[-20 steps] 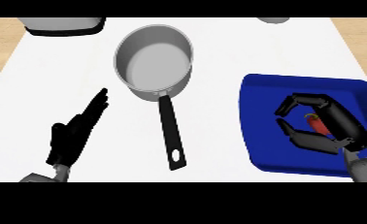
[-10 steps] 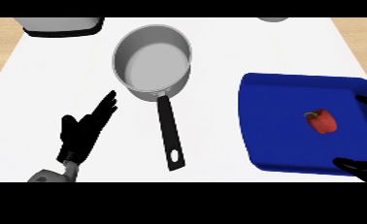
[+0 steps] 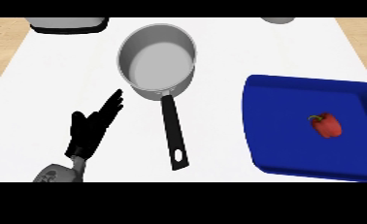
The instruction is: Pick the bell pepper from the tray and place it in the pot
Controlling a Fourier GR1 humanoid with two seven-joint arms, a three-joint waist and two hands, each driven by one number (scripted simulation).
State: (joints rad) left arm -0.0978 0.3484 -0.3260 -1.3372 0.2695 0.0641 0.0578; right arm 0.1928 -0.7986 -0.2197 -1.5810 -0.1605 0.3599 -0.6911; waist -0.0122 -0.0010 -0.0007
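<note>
One red bell pepper (image 3: 327,125) with a green stem, lying alone on the right half of a blue tray (image 3: 287,121), touched by nothing. Tray at the right side of a white counter (image 3: 215,39), running out past the right edge of the view. Well apart to the left, a grey metal pot (image 3: 157,62), round and open, nothing inside it. Black handle pointing straight down toward the lower edge, with a hanging hole near its end. Just left of that handle, the left hand (image 3: 89,133), black, held flat with fingers straight and relaxed, tips aimed up and to the right, grasping nothing. Grey forearm showing only at the lower left corner. Right hand nowhere in view, so no telling how its fingers stand. At the top left edge, part of a grey and black appliance (image 3: 66,24), cut off by the frame. At the top right edge, a sliver of a small grey object (image 3: 277,20), too little showing to name.
</note>
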